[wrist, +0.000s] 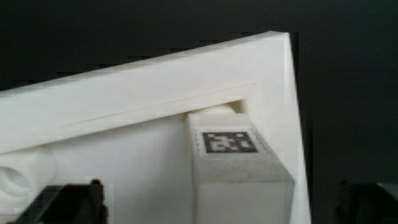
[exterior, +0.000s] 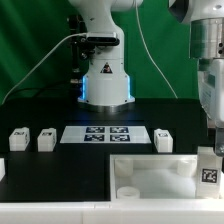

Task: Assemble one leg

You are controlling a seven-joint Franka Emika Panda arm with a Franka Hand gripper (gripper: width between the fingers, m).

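Leg at panel corner, my gripper above it.
Exterior view: leg [exterior: 208, 176] stands in white panel [exterior: 150, 172] right corner; gripper grip unclear. Wrist view: tagged leg [wrist: 237, 150] between my spread fingers [wrist: 71, 200], untouched.

Exterior view: camera low, near front edge of black surface [exterior: 60, 165], facing robot's white cylindrical base [exterior: 106, 80] against green backdrop; wide framing, moderately distant. Flat white marker board [exterior: 105, 134] mid-surface.

Wrist view: camera on wrist, looking down along gripper [wrist: 201, 200]; very close, dark fingertips [wrist: 71, 203] at frame edge.

Shared part: corner of wide white tray-like panel [exterior: 150, 172] [wrist: 160, 110] and small white square plastic leg [exterior: 208, 172] [wrist: 237, 160] with black-and-white tag, at exterior view's lower right.
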